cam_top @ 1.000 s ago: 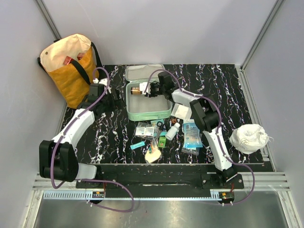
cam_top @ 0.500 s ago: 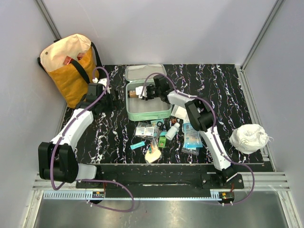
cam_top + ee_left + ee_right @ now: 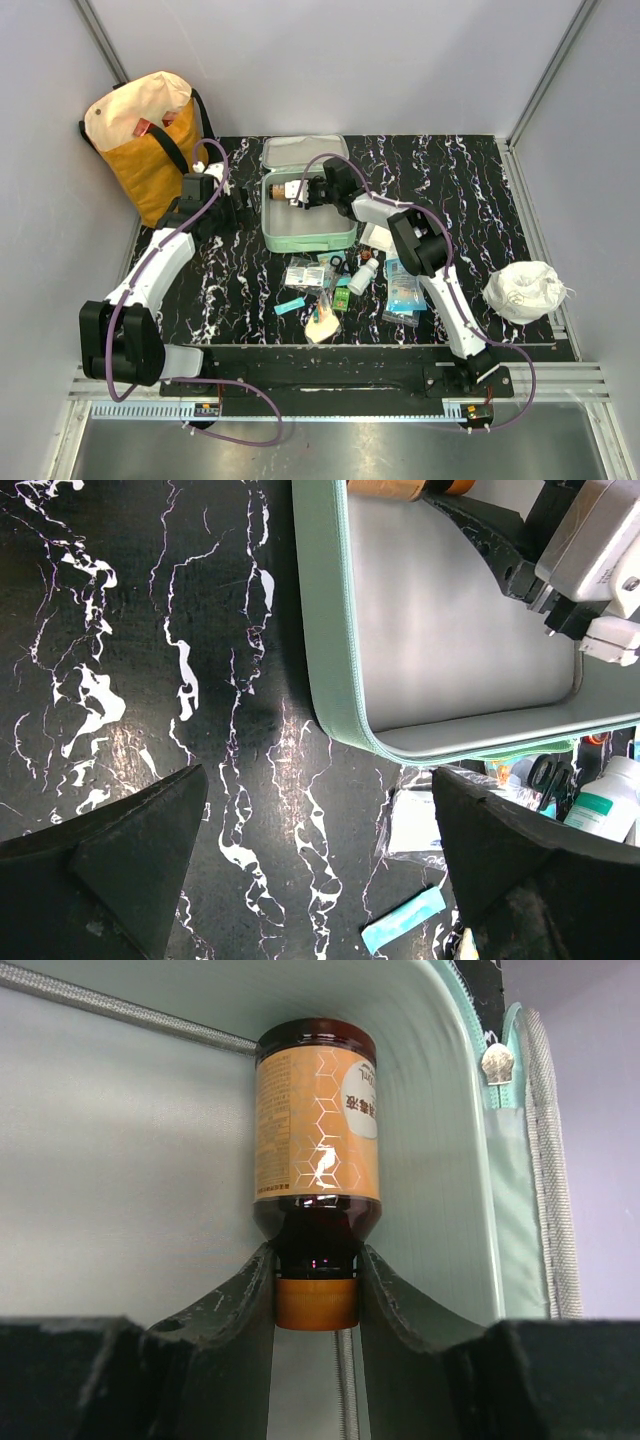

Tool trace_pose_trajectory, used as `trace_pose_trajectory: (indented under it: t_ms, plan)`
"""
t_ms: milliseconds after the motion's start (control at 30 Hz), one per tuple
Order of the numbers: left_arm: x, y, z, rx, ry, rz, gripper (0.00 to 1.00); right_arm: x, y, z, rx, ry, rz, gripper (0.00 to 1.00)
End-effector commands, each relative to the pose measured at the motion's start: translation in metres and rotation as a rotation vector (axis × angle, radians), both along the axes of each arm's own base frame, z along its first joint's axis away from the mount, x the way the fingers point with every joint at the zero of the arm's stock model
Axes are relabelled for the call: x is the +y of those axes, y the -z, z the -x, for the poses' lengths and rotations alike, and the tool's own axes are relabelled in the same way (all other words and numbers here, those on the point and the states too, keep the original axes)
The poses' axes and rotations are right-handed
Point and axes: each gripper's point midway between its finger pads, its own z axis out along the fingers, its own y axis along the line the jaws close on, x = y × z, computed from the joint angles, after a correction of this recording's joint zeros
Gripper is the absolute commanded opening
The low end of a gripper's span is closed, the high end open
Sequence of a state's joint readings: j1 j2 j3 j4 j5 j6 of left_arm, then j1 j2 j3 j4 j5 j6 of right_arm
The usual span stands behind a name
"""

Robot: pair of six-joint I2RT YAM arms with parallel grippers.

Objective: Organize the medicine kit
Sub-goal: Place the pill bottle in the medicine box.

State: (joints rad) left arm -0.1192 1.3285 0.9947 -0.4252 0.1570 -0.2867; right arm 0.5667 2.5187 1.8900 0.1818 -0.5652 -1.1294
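We found the mint-green rounded-square zip medicine kit (image 3: 310, 243) lying open on the black white-veined marble bench (image 3: 450, 170), towards the far centre. Its lid was folded back behind the tray and the pale lining was exposed.

The right claw (image 3: 317, 1282) reached into the tray from the right. Its jaws were part-closed on the neck of an amber glass bottle with an orange label and orange cap (image 3: 318, 1130). The bottle was held on its side in the tray's far-left part, its base towards the tray wall. We could not tell whether it rested on the lining.

The left claw (image 3: 320, 780) stood over bare bench just beside the kit's left wall, jaws spread fully apart and gripping nothing.

Loose stock lay near the kit's front edge: a small white plastic bottle (image 3: 364, 276), a light-blue strip (image 3: 290, 305) and clear sachets. A yellow-and-cream tote bag (image 3: 145, 140) stood at the far-left corner, and a white bundled mass (image 3: 522, 290) lay at the right edge.
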Motion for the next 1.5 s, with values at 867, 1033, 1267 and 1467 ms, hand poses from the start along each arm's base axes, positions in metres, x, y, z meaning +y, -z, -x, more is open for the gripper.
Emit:
trace_pose_trajectory:
  t_ms: [867, 1033, 1267, 1467]
  plan:
    - [-0.005, -0.044, -0.012, -0.137, 0.015, 0.042, 0.99, -0.025, -0.23, 0.056, -0.217, 0.093, -0.551, 0.69]
    - [-0.006, -0.05, -0.014, -0.15, 0.019, 0.047, 0.99, -0.101, -0.295, 0.08, 0.0, 0.433, -0.939, 0.88]
    - [-0.011, -0.054, -0.011, -0.163, 0.045, 0.07, 0.99, -0.204, -0.197, 0.137, 0.691, 1.219, -0.712, 0.86]
    - [-0.018, -0.049, -0.007, -0.147, 0.068, 0.105, 0.99, -0.217, -0.119, 0.203, 1.112, 1.507, -0.661, 0.81]
